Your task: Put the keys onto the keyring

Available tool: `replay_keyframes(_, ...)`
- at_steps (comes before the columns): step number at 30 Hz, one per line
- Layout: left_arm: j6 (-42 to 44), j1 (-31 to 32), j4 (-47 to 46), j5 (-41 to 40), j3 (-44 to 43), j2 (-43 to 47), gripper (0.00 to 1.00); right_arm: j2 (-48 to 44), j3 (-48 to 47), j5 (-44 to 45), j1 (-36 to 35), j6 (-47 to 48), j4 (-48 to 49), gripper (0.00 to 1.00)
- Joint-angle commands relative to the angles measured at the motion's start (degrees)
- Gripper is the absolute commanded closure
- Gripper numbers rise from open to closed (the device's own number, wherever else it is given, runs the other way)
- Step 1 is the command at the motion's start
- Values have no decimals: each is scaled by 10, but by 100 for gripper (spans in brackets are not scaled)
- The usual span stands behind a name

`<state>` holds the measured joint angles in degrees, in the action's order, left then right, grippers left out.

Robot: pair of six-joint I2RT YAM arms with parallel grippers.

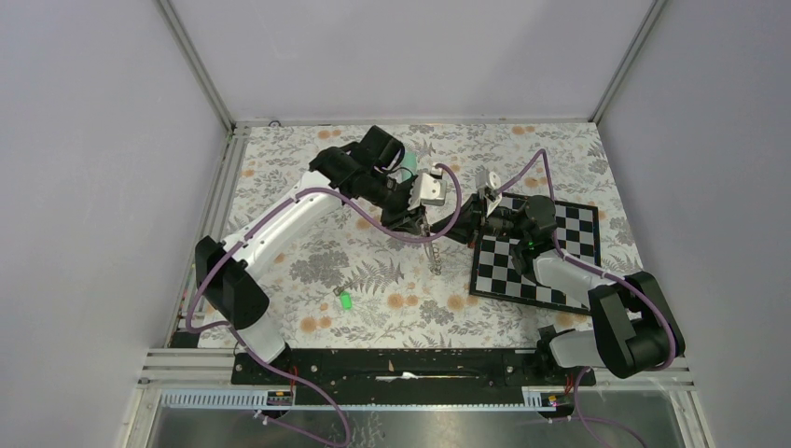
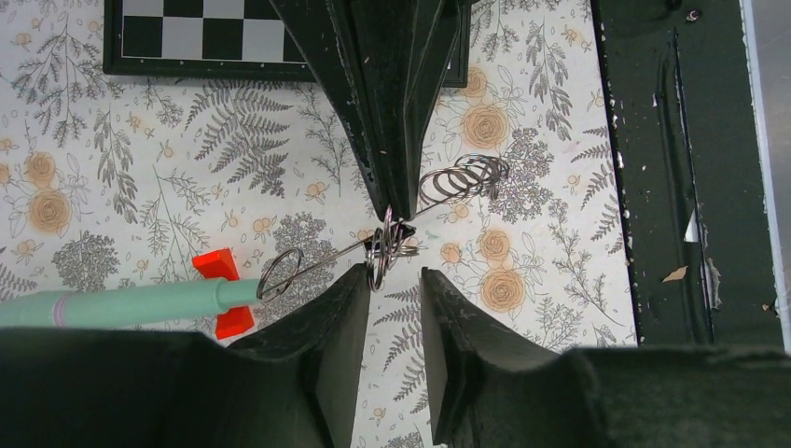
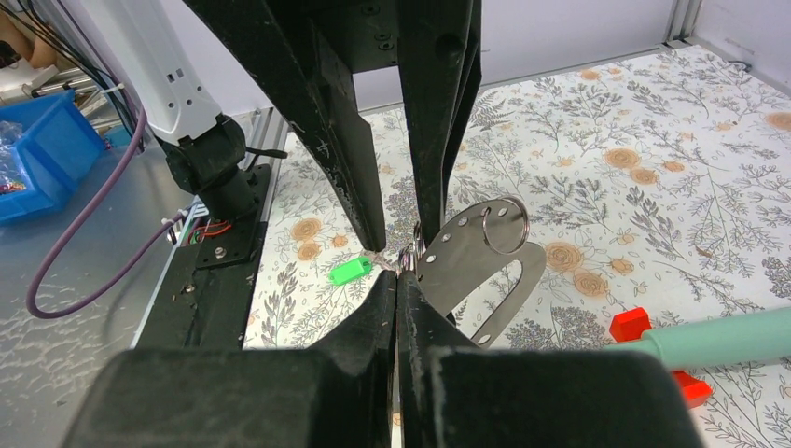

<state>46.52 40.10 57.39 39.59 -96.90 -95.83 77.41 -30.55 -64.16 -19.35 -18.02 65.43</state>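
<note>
Floral cloth table (image 1: 270, 159): green-headed silver key (image 1: 345, 301) lies loose, well apart from my left claw (image 2: 394, 273), which stands narrowly parted, empty, by the flat grey metal oval keyring (image 3: 457, 247). Beyond, my right claw (image 3: 396, 275) pinches its edge; thin hold, ring may twist or slip during threading.
</note>
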Motion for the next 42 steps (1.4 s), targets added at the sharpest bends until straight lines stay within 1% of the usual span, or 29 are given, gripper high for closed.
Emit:
replay_keyframes(1, -5, -2, -37, 41, 8, 23, 67, -16, -15, -7, 4, -5, 39, 100)
replay_keyframes(5, -5, -1, -42, 33, 10, 26, 67, -15, -15, -7, 5, -5, 38, 100)
replay_keyframes(8, -4, -2, -48, 4, 15, 34, 66, -14, -15, -7, 5, -2, 33, 100)
replay_keyframes(14, -4, -13, -91, -37, 53, 79, 63, -13, -15, -6, 7, 2, 27, 100)
replay_keyframes(18, 12, -14, -102, -21, 79, 114, 61, -13, -16, -4, 7, 3, 23, 100)
replay_keyframes(22, 23, -12, -125, 14, 115, 136, 57, -12, -16, -3, 7, 3, 20, 100)
replay_keyframes(26, 35, -6, -138, 36, 126, 127, 58, -11, -17, -2, 7, 4, 17, 100)
replay_keyframes(31, 46, -2, -155, 30, 121, 105, 60, -12, -18, -1, 8, 7, 11, 100)
replay_keyframes(42, 54, 0, -155, 34, 113, 77, 64, -9, -19, 0, 8, 10, 5, 100)
